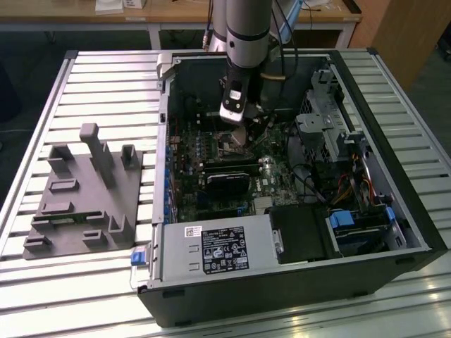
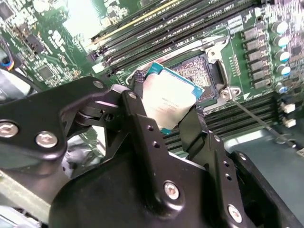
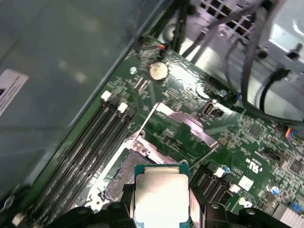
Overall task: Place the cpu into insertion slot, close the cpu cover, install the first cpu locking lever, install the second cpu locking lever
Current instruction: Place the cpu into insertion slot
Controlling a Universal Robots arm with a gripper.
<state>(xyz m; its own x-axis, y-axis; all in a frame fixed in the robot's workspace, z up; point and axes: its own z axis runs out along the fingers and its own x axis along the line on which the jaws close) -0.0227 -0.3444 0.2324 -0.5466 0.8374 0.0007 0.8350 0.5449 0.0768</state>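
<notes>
Exterior view: an open computer case (image 1: 282, 289) lies on a slatted surface (image 1: 106, 77). The arm reaches in, and the tool (image 1: 236, 125) hangs just above the insertion slot (image 1: 229, 146). A printed label (image 1: 224, 250) is too small to read.

Second wrist view: the tool (image 2: 165, 107) is clamped on the cpu (image 2: 171, 92), with the insertion slot (image 2: 202, 71) just beyond it.

First wrist view: the cpu (image 3: 160, 197) is beside the insertion slot (image 3: 124, 173). The cpu cover (image 3: 190, 126) is swung open.
</notes>
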